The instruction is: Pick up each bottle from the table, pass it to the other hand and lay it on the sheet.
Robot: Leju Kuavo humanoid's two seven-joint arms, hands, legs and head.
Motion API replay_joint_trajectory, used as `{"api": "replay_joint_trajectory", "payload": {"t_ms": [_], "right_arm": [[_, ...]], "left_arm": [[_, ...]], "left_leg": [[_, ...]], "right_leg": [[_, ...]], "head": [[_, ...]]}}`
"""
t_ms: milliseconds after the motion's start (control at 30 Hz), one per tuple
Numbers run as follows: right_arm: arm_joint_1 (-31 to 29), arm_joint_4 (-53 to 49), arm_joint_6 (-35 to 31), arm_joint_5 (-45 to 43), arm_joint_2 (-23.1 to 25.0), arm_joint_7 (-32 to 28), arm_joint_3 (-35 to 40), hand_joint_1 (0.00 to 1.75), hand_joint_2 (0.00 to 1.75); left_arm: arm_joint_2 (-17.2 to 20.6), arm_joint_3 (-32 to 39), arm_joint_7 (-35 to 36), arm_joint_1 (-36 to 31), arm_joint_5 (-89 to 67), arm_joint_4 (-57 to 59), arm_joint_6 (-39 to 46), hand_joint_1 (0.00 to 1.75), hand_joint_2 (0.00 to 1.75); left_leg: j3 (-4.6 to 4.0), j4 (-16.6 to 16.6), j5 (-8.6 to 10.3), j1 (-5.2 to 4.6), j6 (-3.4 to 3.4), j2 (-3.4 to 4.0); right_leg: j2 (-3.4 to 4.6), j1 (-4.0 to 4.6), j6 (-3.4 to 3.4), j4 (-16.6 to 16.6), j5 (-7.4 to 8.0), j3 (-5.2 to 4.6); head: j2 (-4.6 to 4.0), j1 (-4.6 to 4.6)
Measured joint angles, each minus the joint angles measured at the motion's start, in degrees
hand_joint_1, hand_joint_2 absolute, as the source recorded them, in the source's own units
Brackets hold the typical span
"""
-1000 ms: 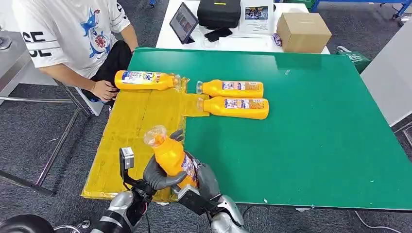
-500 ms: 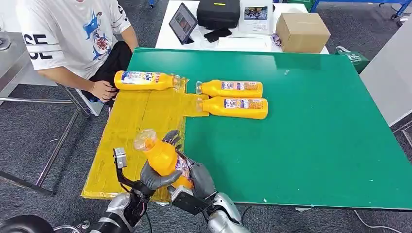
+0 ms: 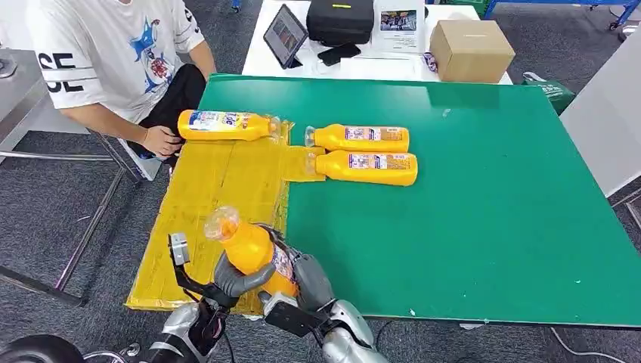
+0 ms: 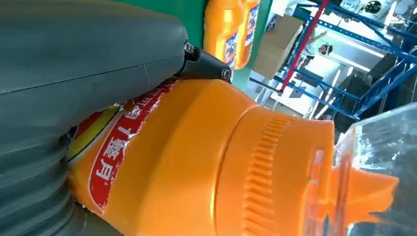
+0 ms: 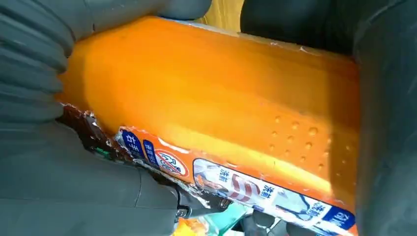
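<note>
An orange bottle (image 3: 253, 249) with a clear cap is held tilted over the near end of the yellow sheet (image 3: 212, 189), cap pointing up and to the left. My left hand (image 3: 230, 277) wraps its upper body from the left, and my right hand (image 3: 308, 280) grips it from the right. Up close, the left wrist view shows the bottle (image 4: 196, 162) under the thumb, and the right wrist view shows its labelled side (image 5: 211, 113) between grey fingers. One bottle (image 3: 224, 125) lies on the sheet's far end. Two bottles (image 3: 359, 138) (image 3: 366, 167) lie on the green table (image 3: 469, 197).
A person sits at the far left with a hand (image 3: 161, 140) near the sheet's far corner. Behind the green table a white table carries a tablet (image 3: 285, 35), a black case (image 3: 340, 20) and a cardboard box (image 3: 470, 50).
Both hands have carried the bottle only slightly to the left, still over the sheet. The lying bottles have not moved.
</note>
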Motion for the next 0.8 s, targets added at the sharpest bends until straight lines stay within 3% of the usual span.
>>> {"api": "replay_joint_trajectory", "payload": {"t_ms": [33,67,100,133,167,567,800], "right_arm": [[0.0,0.0,-0.4,0.2,0.0,0.2,0.0,1.75,1.75],[-0.1,0.0,-0.6,0.3,0.0,0.5,0.0,1.36,1.75],[-0.2,0.0,-0.9,0.4,0.0,0.7,0.0,0.21,1.75],[-0.3,0.0,-1.2,0.4,0.0,1.1,0.0,0.0,1.75],[-0.4,0.0,-1.5,0.4,0.0,1.4,0.0,0.0,0.0],[-0.8,-0.3,-3.0,0.3,0.3,2.9,-0.3,0.0,0.0],[0.8,-7.2,3.4,-7.7,-0.2,2.3,-1.8,0.0,0.0]], "left_arm": [[0.0,0.0,0.0,0.0,-0.1,-0.1,0.2,1.75,1.75],[0.0,0.0,0.0,0.0,-0.4,-0.4,0.5,1.75,1.75],[0.0,0.0,0.0,0.0,-0.7,-0.5,0.9,1.75,1.75],[0.0,0.0,0.0,0.0,-0.8,-0.7,1.2,1.75,1.75],[0.0,0.0,0.0,0.0,-1.1,-0.9,1.6,1.75,1.75],[0.0,-0.1,0.3,-0.2,-3.3,-2.6,4.8,1.75,1.75],[-0.6,0.3,-2.2,-0.3,-13.2,-5.6,17.1,1.75,1.75]], "left_leg": [[-0.01,0.0,0.0,0.0,0.0,0.0],[-0.01,0.0,0.0,0.0,0.0,0.0],[-0.01,0.0,0.0,0.0,0.0,0.0],[-0.01,0.0,0.0,0.0,0.0,0.0],[-0.01,0.0,0.0,0.0,0.0,0.0],[0.0,0.0,0.0,0.0,0.0,0.0],[0.0,0.0,0.0,0.0,0.0,-0.04]], "right_leg": [[0.0,0.0,0.0,0.0,0.0,0.0],[0.0,0.0,0.0,0.0,0.0,-0.01],[0.0,0.0,0.0,0.0,0.0,-0.01],[0.0,0.0,0.0,0.0,0.0,0.0],[0.0,0.0,0.0,0.0,0.0,-0.01],[0.0,0.0,0.0,0.0,0.0,0.01],[-0.01,0.0,0.0,0.0,0.0,0.03]], "head": [[0.0,0.0],[0.0,0.02],[0.0,0.0],[0.0,0.0],[0.0,0.02],[0.0,0.0],[0.0,0.02]]}}
